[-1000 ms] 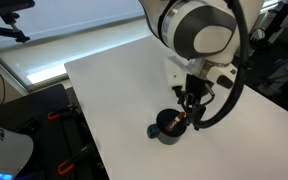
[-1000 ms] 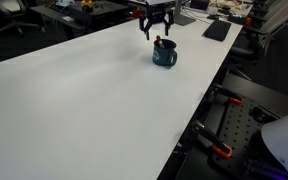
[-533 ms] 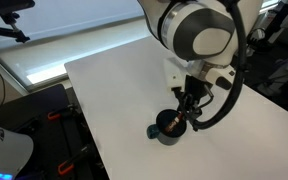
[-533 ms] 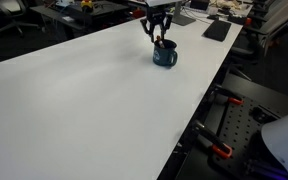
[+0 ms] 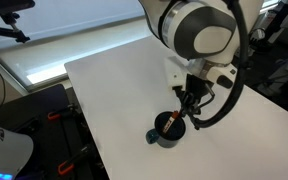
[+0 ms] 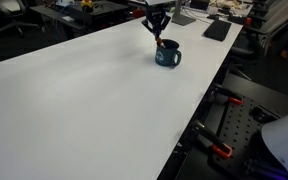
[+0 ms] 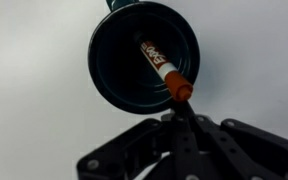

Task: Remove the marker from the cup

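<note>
Open table [image 6: 84, 90] lies all around the cup [image 6: 166, 57].

The cup [image 5: 167, 129] stands on the table [image 5: 114, 80], close to the table's far edge in an exterior view [image 6: 167, 57]. In the cup leans the marker [image 7: 161, 67], its lower end near the cup's middle and its upper end over the rim. Directly above the cup hangs the gripper [image 7: 179, 112], closed beside that upper end.
</note>
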Motion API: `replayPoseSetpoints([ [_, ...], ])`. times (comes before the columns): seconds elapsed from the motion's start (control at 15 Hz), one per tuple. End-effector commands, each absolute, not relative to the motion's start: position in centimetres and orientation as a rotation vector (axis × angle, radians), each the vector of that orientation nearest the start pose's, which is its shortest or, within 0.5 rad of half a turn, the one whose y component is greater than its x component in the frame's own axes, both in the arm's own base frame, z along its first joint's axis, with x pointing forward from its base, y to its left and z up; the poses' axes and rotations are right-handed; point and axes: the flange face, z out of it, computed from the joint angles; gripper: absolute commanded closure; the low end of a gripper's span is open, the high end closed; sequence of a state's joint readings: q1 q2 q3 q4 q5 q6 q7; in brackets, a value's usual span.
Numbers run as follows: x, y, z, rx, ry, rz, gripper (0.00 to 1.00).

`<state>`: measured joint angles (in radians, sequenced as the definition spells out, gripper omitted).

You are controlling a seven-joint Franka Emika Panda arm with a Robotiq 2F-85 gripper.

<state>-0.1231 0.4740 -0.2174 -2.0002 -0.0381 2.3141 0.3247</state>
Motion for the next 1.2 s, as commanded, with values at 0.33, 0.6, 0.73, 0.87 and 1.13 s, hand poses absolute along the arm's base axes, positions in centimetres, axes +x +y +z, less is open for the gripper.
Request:
replayPoseSetpoints([
  [0.33,54.4,-18.9,23.4,-3.114,0.915,0.264,0.36],
  [0.6,53.5,-18.9,24.4,-3.128,0.926,0.262,0.05],
  [0.73,53.1,-19.0,24.5,-3.141,0.929,0.276,0.0],
  [0.87,52.8,-19.2,24.3,-3.152,0.939,0.294,0.0],
  [1.13,52.4,-19.7,23.2,-3.172,0.95,0.33,0.0],
])
